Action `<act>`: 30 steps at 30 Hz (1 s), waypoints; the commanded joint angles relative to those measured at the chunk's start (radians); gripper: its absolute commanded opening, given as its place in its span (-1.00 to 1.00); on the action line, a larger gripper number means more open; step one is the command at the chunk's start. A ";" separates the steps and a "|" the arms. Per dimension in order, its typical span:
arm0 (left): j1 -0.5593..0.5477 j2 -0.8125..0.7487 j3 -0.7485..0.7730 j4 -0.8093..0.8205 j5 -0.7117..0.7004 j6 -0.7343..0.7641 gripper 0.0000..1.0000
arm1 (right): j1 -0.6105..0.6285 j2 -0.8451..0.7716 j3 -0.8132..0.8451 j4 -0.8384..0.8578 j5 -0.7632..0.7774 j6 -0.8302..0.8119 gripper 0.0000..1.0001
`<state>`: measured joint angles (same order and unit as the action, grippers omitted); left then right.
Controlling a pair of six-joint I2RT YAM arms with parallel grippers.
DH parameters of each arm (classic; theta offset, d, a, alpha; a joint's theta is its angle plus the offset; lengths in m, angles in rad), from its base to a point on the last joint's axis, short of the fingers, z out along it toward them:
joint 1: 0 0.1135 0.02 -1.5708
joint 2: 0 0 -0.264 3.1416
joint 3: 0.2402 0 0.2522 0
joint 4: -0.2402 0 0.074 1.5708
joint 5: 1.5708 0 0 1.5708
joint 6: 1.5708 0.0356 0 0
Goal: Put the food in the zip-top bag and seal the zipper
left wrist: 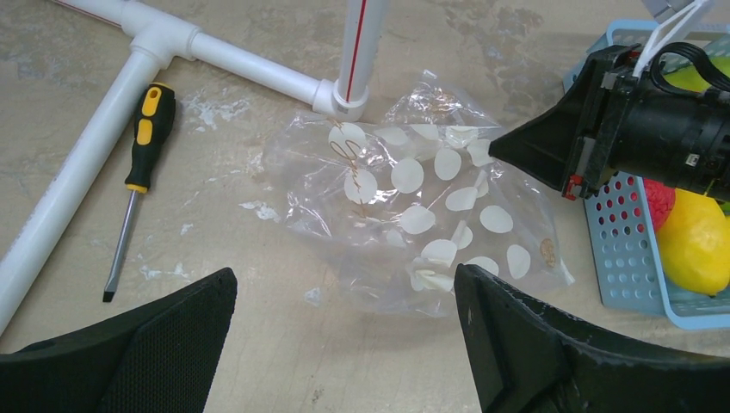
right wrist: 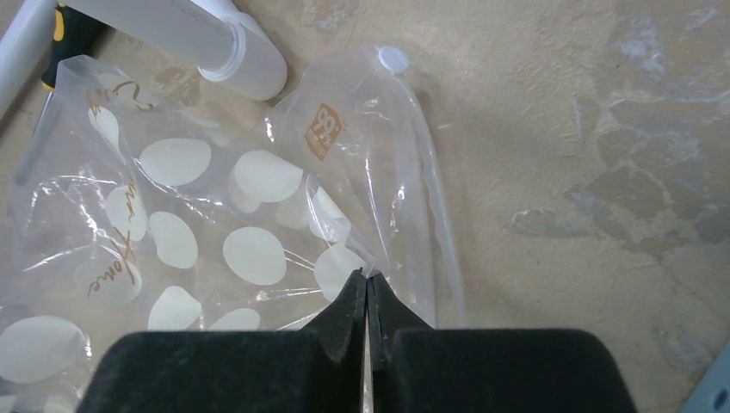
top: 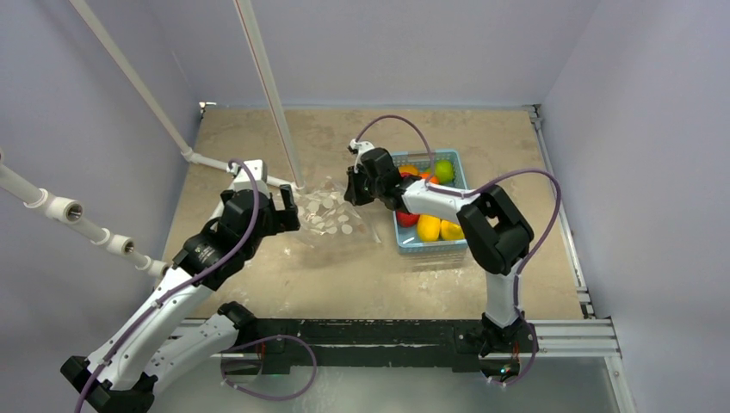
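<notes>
The right gripper [right wrist: 368, 284] has its two fingers shut tight, tips together on a fold of film on the zip-top bag [left wrist: 413, 206], just inside the zipper [right wrist: 439, 232]. From where I stand the creases in the plastic run to that pinch, so I take it as a grip on the top layer. The left gripper [left wrist: 344, 280] hangs wide open on the near side of the bag, holding nothing and clear of the plastic.

The bag lies flat and crumpled in the middle of the table [top: 344, 275], with nothing in it. All the food [top: 429, 227] sits in the light-blue basket [left wrist: 615, 249] just beside the bag, on the right arm's side: yellow, red, orange and green pieces.

So I judge this to be the opening step, with no fruit loaded yet. Next, the pinched layer needs a gentle lift to part the mouth. The left gripper then has to come in low and take the other lip, so the bag stands open.

Room is tight on the far side. The bag's far edge lies against the foot of the upright white pipe [left wrist: 361, 43], and a yellow-handled screwdriver [left wrist: 138, 146] lies off to one side beside the pipe frame. The basket wall crowds the zipper end. The free space is the bare table on the near side, so any pull is best made that way.
</notes>
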<state>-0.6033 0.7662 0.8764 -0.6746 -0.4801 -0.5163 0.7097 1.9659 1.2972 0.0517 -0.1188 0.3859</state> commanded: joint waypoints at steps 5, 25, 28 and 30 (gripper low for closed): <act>-0.003 0.034 0.096 0.030 0.009 -0.032 0.92 | 0.066 -0.196 -0.042 0.050 0.137 -0.068 -1.00; -0.001 0.271 0.296 -0.006 0.092 -0.230 0.99 | 0.237 -0.490 -0.183 0.081 0.401 -0.113 -1.00; -0.001 0.289 0.282 0.020 0.104 -0.268 0.99 | 0.278 -0.521 -0.207 0.092 0.440 -0.113 -1.00; -0.001 0.302 0.276 0.033 0.112 -0.292 0.98 | 0.301 -0.544 -0.229 0.108 0.457 -0.114 -1.00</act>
<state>-0.6033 1.0569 1.1519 -0.6930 -0.3943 -0.7368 0.9684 1.4830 1.0988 0.0929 0.2584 0.2916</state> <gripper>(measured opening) 0.993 0.004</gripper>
